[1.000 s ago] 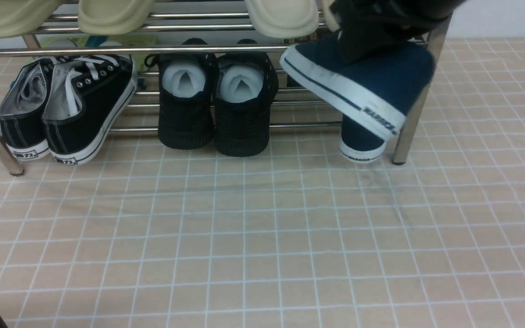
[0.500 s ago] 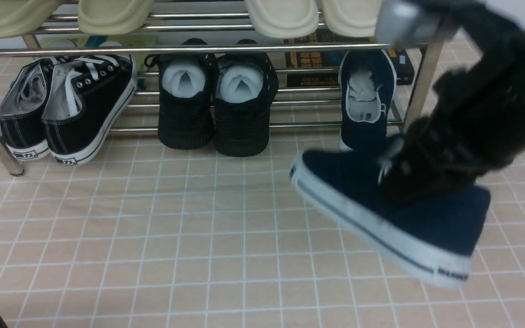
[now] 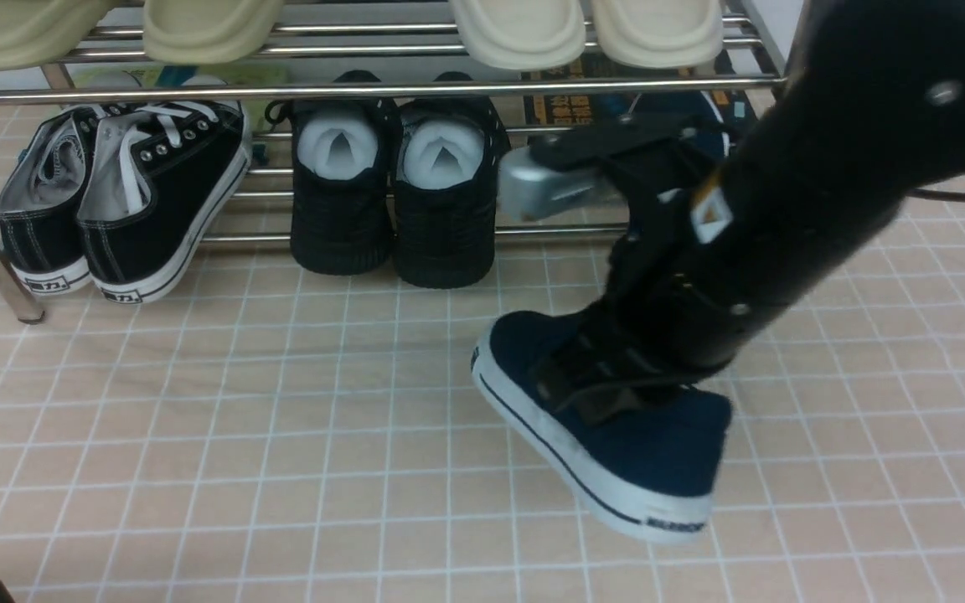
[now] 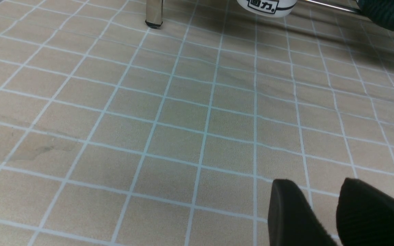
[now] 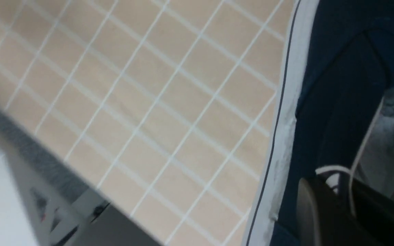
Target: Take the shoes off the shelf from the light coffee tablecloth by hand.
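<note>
Right tool, clamped on the collar of one navy shoe, has swung it off the shelf and low over the light coffee tablecloth, leaving only its mate still to fetch.

On the navy shoe, at five o'clock in the front view, the white heel strip carries small dark capitals that read roughly "WARRIOR", tiny and partly blurred. At ten o'clock, each of the black lace-up sneakers bears a boxed "回力" mark on its white heel, and the left wrist view shows that mark sharply. A dark box at one o'clock has yellow print too small to read. At two o'clock, a sticker on the right arm shows an orange triangle without legible words.
</note>
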Controlling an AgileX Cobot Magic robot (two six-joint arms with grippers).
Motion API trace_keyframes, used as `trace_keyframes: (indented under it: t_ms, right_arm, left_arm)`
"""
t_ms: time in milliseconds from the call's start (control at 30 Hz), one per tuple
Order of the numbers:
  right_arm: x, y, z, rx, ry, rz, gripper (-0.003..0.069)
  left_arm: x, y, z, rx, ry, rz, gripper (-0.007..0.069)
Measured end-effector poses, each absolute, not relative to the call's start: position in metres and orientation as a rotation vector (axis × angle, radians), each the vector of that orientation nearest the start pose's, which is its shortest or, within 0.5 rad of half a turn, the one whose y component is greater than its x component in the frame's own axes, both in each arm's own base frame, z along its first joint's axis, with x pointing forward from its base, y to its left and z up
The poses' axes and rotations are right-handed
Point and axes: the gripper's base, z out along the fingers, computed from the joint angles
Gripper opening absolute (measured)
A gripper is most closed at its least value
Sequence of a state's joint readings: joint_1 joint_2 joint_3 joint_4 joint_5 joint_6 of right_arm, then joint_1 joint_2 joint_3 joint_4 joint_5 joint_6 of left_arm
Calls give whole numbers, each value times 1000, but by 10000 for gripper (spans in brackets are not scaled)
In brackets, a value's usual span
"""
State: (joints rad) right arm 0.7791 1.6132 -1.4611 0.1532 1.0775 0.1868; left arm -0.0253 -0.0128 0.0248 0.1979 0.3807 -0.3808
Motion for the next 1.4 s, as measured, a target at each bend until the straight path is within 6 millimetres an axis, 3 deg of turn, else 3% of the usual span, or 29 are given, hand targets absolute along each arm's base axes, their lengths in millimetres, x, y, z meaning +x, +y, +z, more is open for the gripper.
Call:
trace_keyframes:
  t_ms: [167,433,1133,1267,1400]
  right_arm:
    - [249,259,309,-672,2727,357,48]
    - [266,262,303,-561,2683,261,48]
    - [284,291,257,-493,2712,361,59]
    - [286,297,248,-468,2727,407,86]
    - [284,301,245,-437,2757,456,186]
  left_arm:
    - [52,5,172,-210,1858,-85,240]
    - [52,5,172,-210,1858,-85,240]
    - [52,5,172,-210,1858,-85,240]
    - [52,5,172,-210,1858,-85,240]
    - [52,5,172,-210,1858,-85,240]
